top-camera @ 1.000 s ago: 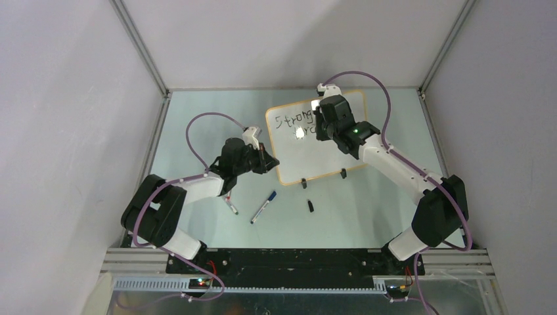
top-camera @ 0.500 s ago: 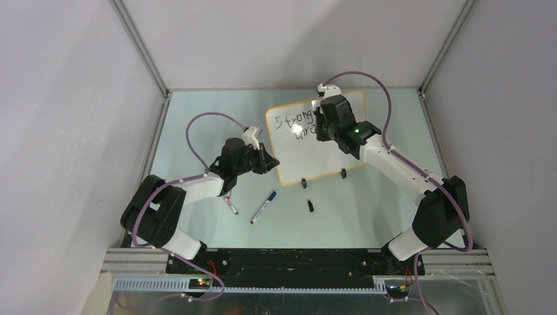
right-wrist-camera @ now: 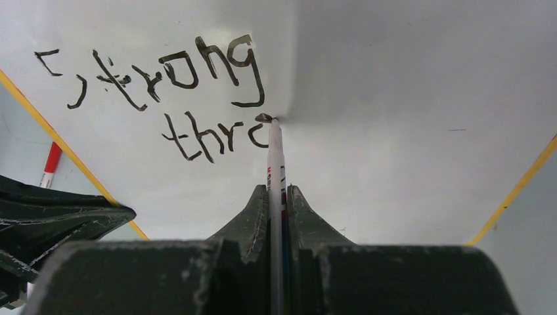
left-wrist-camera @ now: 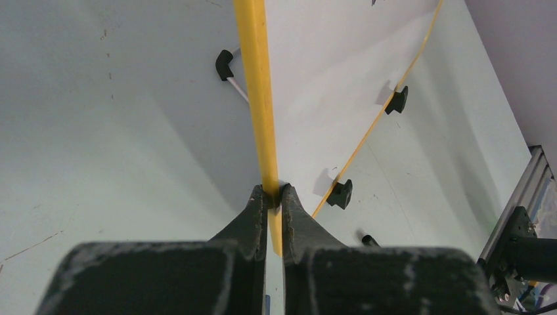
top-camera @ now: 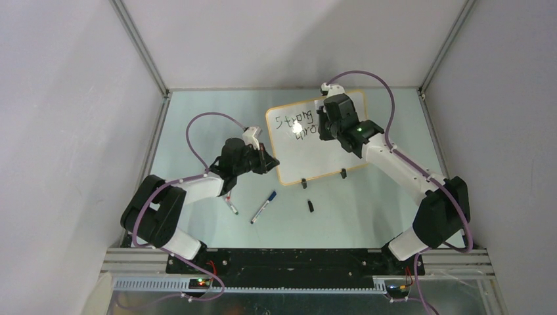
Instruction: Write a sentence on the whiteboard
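Note:
The whiteboard [top-camera: 315, 161] stands tilted on the table, white with an orange-yellow rim. My left gripper [top-camera: 269, 161] is shut on its left rim [left-wrist-camera: 256, 79], and the fingers [left-wrist-camera: 274, 191] pinch the yellow edge. My right gripper [right-wrist-camera: 276, 190] is shut on a thin white marker [right-wrist-camera: 275, 157], whose tip touches the board. The sentence [right-wrist-camera: 171, 85] reads "Strong", with "thr" and a half-drawn round letter below it. The marker tip sits at the end of that second line. In the top view the right gripper [top-camera: 326, 128] covers the end of the lettering [top-camera: 295, 123].
A blue-capped marker [top-camera: 263, 207], a red-tipped marker [top-camera: 230, 205] and a small black cap [top-camera: 311, 205] lie on the table in front of the board. Two black clip feet [top-camera: 303, 184] [top-camera: 343, 173] hold the board's near edge. Enclosure walls stand at both sides.
The right gripper has shifted slightly to the right along the second line with the marker, and more of that line shows. The left gripper and the board have not moved.

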Motion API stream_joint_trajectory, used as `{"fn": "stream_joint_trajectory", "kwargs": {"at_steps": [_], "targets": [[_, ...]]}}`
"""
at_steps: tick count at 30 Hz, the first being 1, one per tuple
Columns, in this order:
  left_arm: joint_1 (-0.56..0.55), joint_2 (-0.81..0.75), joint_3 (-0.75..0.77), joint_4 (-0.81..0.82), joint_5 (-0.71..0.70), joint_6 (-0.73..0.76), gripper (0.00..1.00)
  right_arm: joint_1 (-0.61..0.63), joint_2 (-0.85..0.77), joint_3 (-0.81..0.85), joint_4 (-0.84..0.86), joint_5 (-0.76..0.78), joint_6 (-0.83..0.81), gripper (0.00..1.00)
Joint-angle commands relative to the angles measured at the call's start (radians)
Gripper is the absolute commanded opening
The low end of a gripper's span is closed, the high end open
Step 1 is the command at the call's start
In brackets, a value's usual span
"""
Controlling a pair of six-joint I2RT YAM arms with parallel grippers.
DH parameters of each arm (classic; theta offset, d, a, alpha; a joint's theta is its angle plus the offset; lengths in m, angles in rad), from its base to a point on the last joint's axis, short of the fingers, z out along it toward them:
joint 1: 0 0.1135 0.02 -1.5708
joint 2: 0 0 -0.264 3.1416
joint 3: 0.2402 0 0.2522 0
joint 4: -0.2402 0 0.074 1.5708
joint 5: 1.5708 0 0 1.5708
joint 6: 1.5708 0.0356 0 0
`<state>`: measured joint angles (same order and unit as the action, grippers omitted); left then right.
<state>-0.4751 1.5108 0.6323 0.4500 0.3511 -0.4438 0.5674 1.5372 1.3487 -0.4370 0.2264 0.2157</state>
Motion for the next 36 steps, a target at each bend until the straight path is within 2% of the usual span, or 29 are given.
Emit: {"fn": "stream_joint_trajectory", "kwargs": {"at_steps": [1,7,16,36], "targets": [[-0.013,-0.017,0.024,-0.037,-0.023,0.048,0.0,-0.011,-0.055,0.036,0.012,-0.024,-0.003,0.0],[-0.013,-0.02,0.024,-0.038,-0.025,0.05,0.0,-0.013,-0.091,0.015,0.033,-0.095,-0.002,0.0],[-0.014,-0.02,0.022,-0.037,-0.024,0.05,0.0,-0.052,-0.1,0.007,0.027,-0.075,0.011,0.0],[-0.014,-0.018,0.023,-0.036,-0.023,0.049,0.0,-0.055,-0.033,0.007,0.041,-0.056,0.008,0.0]]}}
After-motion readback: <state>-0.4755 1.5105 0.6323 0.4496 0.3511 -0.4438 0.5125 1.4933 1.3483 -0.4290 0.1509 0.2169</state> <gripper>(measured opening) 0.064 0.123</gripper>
